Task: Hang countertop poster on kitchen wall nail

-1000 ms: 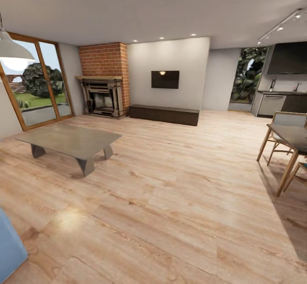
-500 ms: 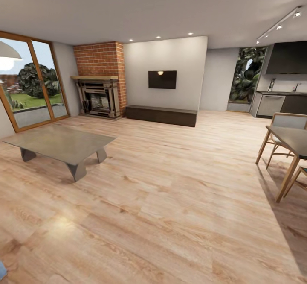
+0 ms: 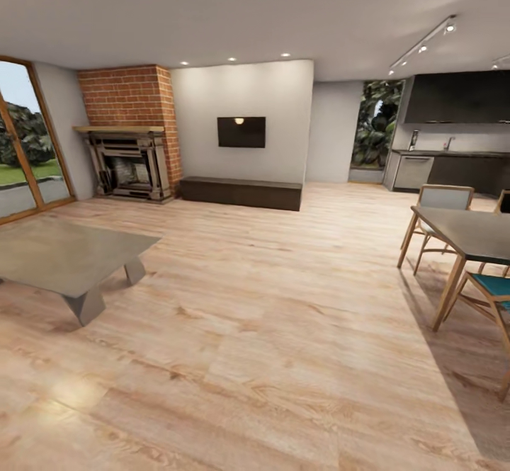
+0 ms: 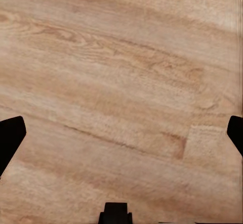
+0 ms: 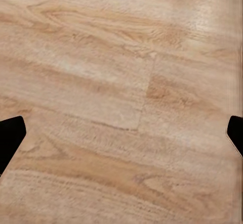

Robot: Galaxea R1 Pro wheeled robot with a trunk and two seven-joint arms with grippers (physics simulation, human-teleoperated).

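Head view puts the kitchen bench (image 3: 453, 154) far off at the right, a grey top on dark cabinets with a tap, under dark upper units; at this range no poster can be made out on it, and no nail on the wall above. Nearer on that side stand a dining table (image 3: 471, 231) and chairs (image 3: 439, 202).

Against the pictures of a second ago the whole scene has slid leftward: fireplace (image 3: 127, 166), wall TV (image 3: 241, 132) and coffee table (image 3: 64, 255) all sit further left, and more of the kitchen has come in. That is the camera turning right, not the furniture moving, so the robot appears to be swinging toward the kitchen, with the pick-up not yet begun.

Left gripper (image 4: 121, 138) and right gripper (image 5: 121, 138) each show dark fingertips at opposite edges of their wrist views, spread wide with nothing between them, over bare wood floor (image 3: 269, 329).

No brand, label or lettering can be read anywhere.
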